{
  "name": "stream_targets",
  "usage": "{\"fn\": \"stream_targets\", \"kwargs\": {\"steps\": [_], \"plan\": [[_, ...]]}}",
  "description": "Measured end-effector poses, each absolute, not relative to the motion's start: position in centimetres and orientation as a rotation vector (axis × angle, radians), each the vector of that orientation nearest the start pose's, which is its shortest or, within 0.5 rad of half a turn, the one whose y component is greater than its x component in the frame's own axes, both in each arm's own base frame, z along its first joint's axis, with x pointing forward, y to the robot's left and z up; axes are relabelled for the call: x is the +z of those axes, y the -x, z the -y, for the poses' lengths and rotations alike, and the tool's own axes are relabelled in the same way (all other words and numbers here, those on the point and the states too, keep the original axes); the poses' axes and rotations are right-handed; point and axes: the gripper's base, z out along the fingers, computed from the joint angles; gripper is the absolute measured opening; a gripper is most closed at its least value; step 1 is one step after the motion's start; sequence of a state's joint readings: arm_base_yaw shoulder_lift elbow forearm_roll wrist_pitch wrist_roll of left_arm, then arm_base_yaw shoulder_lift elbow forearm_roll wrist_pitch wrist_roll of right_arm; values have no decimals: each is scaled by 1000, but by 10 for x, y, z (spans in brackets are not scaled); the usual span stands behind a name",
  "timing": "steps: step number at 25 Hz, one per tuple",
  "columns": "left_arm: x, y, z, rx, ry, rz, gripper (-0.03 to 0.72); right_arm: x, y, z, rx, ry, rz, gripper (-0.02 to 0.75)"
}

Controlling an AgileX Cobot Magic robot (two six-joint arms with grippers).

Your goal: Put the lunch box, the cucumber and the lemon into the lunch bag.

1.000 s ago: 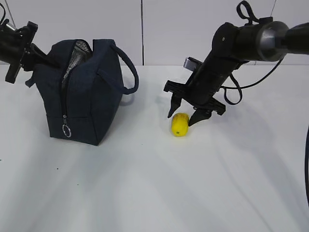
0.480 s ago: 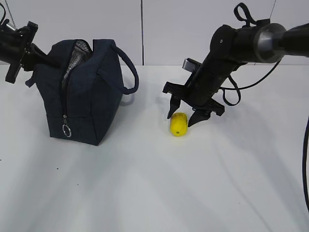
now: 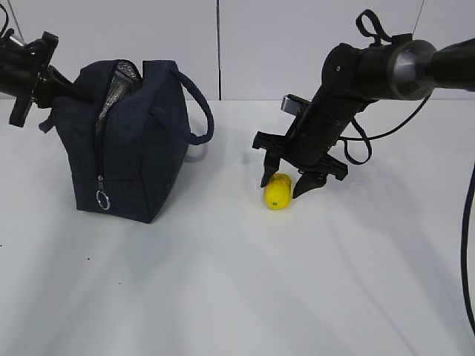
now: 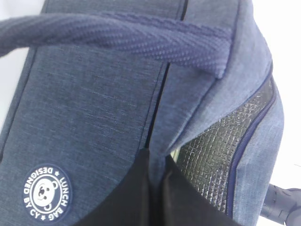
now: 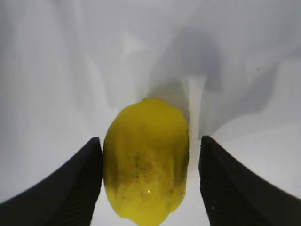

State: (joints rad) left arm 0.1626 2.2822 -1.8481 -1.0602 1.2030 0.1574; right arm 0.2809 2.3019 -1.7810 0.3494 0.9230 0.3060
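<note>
The lunch bag (image 3: pixel 126 141), dark navy, stands upright at the left of a white table (image 3: pixel 237 282), its zipper open and silver lining showing. A round white badge (image 4: pixel 46 192) on its side reads "DESIGNED BY CY" and "LUNCH BAG" around a bear face. The left gripper (image 4: pixel 155 188), jaws closed, pinches the fabric rim by the opening; its body is mostly cut off. The lemon (image 3: pixel 277 190) lies on the table to the right, between the right gripper's (image 3: pixel 288 184) spread fingers, one touching its side. Inside the bag is hidden.
</note>
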Motion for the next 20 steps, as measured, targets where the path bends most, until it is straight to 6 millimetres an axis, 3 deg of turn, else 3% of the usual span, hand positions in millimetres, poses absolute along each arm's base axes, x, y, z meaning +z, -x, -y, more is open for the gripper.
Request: {"fn": "stream_targets", "kwargs": {"steps": [7,20], "plan": [[198,-480,-3,-1411,542,-2557,-9,137,-448,-156,524,-307,-2988,493],[198,-480,-3,-1411,542,-2557,-9,137,-446,-157,542,-317,-3001,365]]}}
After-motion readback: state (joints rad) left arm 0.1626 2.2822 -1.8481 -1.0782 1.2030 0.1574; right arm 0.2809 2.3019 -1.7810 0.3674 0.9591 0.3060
